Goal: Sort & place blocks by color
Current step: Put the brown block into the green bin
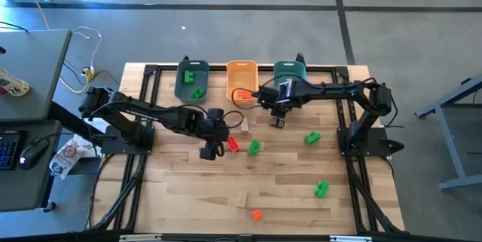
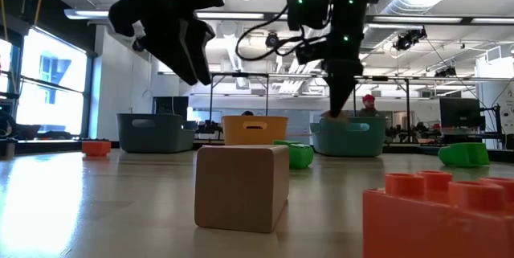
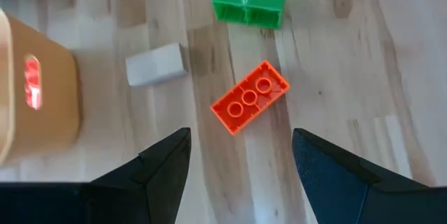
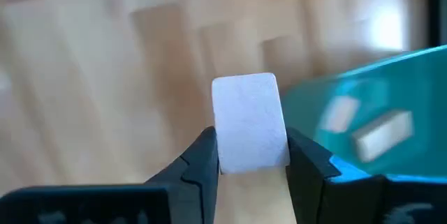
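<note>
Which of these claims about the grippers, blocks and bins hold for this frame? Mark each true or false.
1. The right gripper is shut on a pale wooden block. True.
2. The left gripper is clamped on a green block. False: it is open, above a red-orange block lying on the table.
3. The orange bin stands between the two teal bins. True.
4. The left teal bin holds only tan blocks. False: green blocks lie in it.
</note>
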You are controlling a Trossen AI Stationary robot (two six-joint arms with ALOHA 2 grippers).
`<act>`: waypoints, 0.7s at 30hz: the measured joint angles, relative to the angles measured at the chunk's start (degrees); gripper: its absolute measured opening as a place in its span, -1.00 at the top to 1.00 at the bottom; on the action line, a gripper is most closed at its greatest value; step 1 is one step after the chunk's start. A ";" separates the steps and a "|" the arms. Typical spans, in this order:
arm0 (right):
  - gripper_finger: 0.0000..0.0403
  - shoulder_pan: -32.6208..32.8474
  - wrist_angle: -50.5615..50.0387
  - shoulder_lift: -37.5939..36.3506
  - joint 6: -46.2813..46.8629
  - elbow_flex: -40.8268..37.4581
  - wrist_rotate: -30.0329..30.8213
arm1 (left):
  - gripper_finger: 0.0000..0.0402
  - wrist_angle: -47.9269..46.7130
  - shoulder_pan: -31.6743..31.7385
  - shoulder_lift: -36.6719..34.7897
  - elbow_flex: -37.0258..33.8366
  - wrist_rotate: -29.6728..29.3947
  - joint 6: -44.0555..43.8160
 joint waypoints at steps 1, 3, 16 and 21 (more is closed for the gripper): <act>0.49 -0.38 -0.11 0.00 -0.31 0.74 1.06 | -0.18 0.09 0.00 0.00 0.00 -0.47 0.81; 0.49 -1.17 -0.57 0.00 -0.36 2.16 3.72 | -0.18 0.57 0.12 0.00 -0.02 -1.58 2.56; 0.49 -10.53 -1.65 0.00 1.23 6.06 18.69 | -0.18 4.33 5.82 0.00 -0.02 -2.64 10.52; 0.49 -15.55 -1.86 0.00 1.23 5.97 16.20 | -0.18 5.20 7.94 0.00 -0.02 -2.62 10.52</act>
